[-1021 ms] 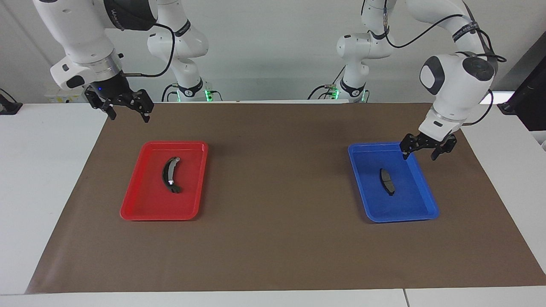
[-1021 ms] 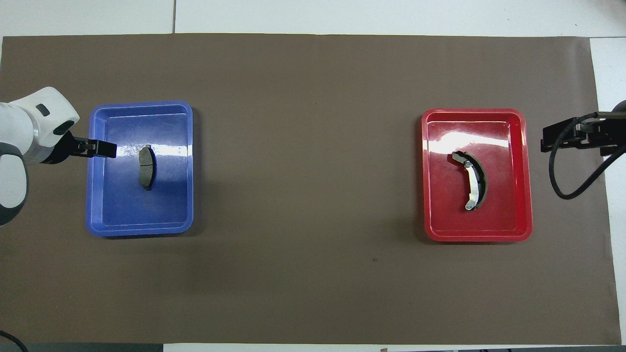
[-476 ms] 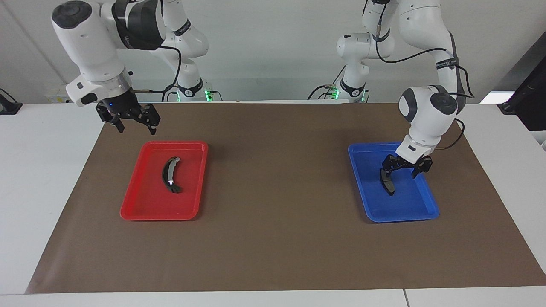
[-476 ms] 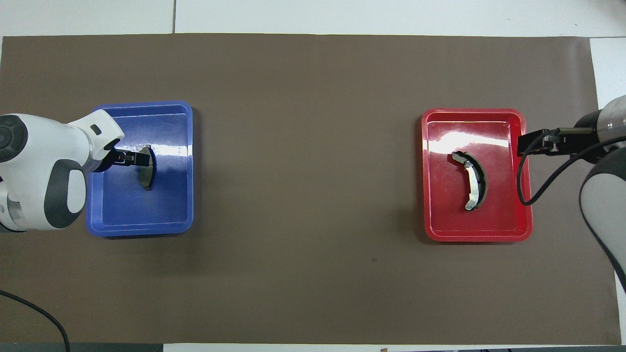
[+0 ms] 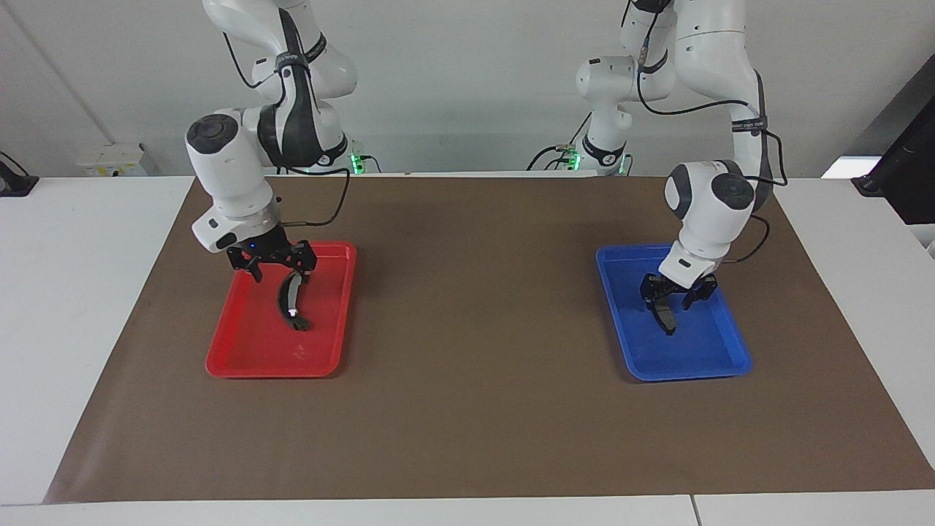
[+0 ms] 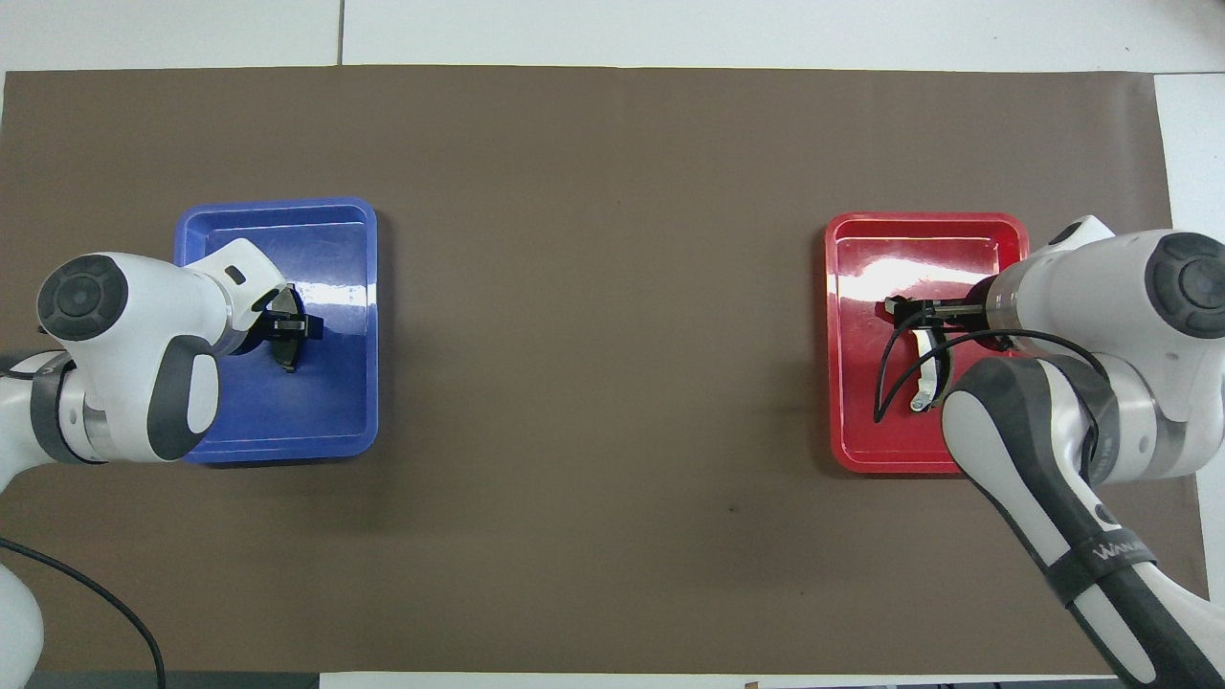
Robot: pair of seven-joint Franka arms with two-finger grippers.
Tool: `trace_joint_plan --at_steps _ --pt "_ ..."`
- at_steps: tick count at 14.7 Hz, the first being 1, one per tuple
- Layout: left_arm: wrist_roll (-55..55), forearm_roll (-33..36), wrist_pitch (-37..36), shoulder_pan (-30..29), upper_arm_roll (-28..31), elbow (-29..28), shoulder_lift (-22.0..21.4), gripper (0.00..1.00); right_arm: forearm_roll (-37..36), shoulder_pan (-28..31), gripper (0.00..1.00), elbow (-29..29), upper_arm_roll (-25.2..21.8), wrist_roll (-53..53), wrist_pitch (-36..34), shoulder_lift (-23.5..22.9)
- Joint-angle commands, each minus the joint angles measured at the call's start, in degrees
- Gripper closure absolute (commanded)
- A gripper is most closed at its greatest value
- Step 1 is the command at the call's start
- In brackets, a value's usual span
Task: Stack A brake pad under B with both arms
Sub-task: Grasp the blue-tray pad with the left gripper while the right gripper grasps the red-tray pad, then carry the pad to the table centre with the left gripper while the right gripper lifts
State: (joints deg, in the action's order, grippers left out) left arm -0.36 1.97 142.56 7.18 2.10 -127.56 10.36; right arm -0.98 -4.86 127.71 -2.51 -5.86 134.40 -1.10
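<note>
Facing view: left gripper (image 5: 670, 296) spread astride A brake pad (image 5: 664, 315); overhead, right gripper (image 6: 943, 321), fingers apart, hides B (image 6: 926, 378).

A brake pad (image 6: 287, 356): upper part hidden under left gripper (image 6: 290, 326) fingers. B (image 6: 926, 368): upper end masked by right gripper (image 6: 933, 316); finger contact indeterminate.

- The facing view looks from high across the table (image 5: 88, 307) toward both robot bases, at middling range.
- The overhead view looks steeply down from above the robots' end.
- Both share the brown mat (image 5: 475, 409) (image 6: 612, 536) and both trays, half a turn apart.
</note>
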Motion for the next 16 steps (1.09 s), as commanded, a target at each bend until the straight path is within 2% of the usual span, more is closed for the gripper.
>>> trace_joint_plan --at_steps 1,4,7,9,12,14,16 --pt "-3.33 -0.21 2.11 1.43 0.63 -1.11 0.37 0.67 1.07 1.34 0.00 4.29 0.40 3.39 5.16 -0.22" --pt "-2.81 -0.21 0.89 0.73 0.80 -0.32 -1.03 0.95 1.07 2.22 0.00 6.04 0.40 6.11 8.32 -2.41" --pt "-2.98 -0.21 -9.53 1.16 0.80 4.49 -4.55 0.97 1.07 3.72 0.00 7.64 0.40 7.97 11.23 -3.82" --pt "-3.33 -0.21 -15.88 1.95 0.63 9.15 -5.26 0.97 1.07 3.37 0.00 7.64 0.49 7.71 13.42 -5.14" --pt "-6.92 -0.21 -14.78 7.48 0.63 10.76 -4.65 0.99 1.07 3.20 0.01 7.64 0.49 7.71 12.91 -5.23" --pt "-12.44 -0.21 -13.98 13.18 0.72 10.84 -4.21 0.99 1.07 3.10 0.02 7.37 0.49 7.71 12.64 -5.23" --pt "-18.77 -0.21 -12.23 18.81 0.72 11.02 -2.89 0.99 1.07 3.02 0.13 7.20 0.49 7.71 12.73 -5.23"
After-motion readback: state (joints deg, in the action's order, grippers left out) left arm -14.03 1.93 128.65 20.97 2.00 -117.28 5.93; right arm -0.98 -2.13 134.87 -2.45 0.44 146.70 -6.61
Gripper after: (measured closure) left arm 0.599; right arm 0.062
